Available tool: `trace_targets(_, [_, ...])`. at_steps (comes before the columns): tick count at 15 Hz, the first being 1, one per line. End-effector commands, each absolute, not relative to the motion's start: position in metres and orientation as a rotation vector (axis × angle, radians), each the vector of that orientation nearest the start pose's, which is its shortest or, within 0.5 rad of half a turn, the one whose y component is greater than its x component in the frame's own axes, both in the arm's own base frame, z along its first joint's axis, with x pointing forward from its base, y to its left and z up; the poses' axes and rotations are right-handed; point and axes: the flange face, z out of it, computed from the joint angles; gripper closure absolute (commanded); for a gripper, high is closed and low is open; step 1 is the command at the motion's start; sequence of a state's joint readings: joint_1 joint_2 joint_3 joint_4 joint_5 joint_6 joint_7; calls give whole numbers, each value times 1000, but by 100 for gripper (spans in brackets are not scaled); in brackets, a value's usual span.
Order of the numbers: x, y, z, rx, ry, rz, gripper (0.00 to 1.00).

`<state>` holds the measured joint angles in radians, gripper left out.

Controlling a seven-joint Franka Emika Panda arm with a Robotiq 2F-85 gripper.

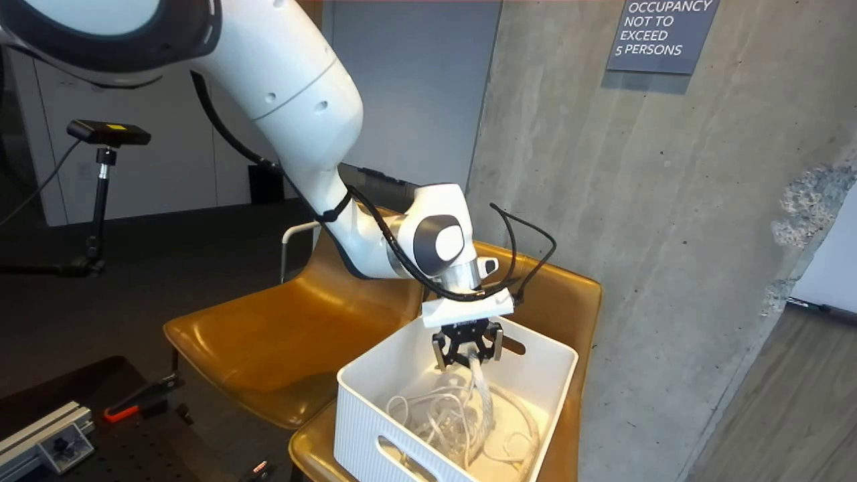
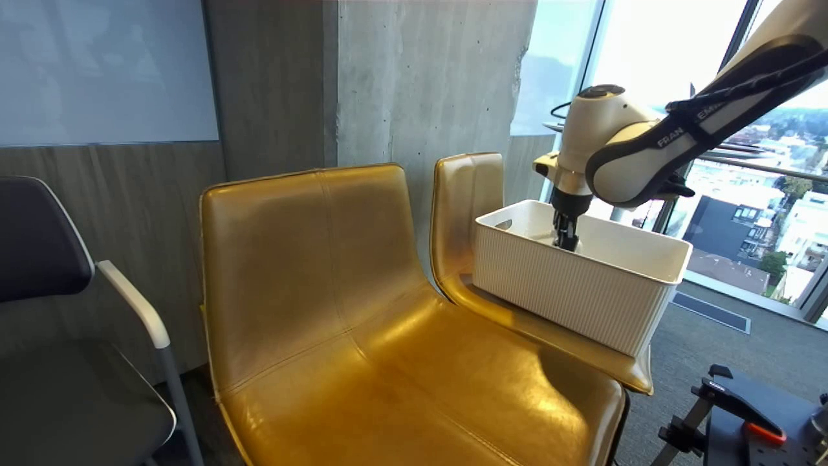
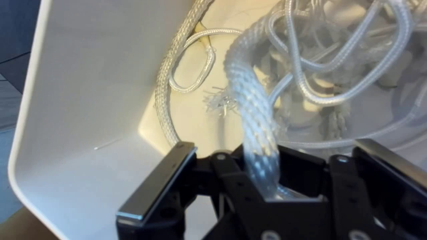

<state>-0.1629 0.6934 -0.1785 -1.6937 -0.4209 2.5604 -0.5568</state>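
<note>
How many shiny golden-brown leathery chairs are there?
2. One golden-brown leathery chair is in front in an exterior view; the second golden-brown chair, beside it, carries a ribbed white plastic bin. More could be out of view.

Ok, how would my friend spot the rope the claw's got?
Find the white bin on a golden-brown chair. Inside, the claw is closed on a pale braided rope. It's fatter than the thin looped cords nearby and reaches up into the claw.
</note>
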Motion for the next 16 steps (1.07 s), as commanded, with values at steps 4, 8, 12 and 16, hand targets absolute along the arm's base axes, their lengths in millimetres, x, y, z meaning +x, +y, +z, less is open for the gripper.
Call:
trace_targets(4, [658,-134,367,-3478,-1115,-118,100])
trace_targets(8, [663,-67,461,-3488,-1209,-269,100])
trace_targets(12, [664,22,539,-3441,-1361,-405,100])
trace_targets(16, [660,127,595,-3360,-1567,-490,100])
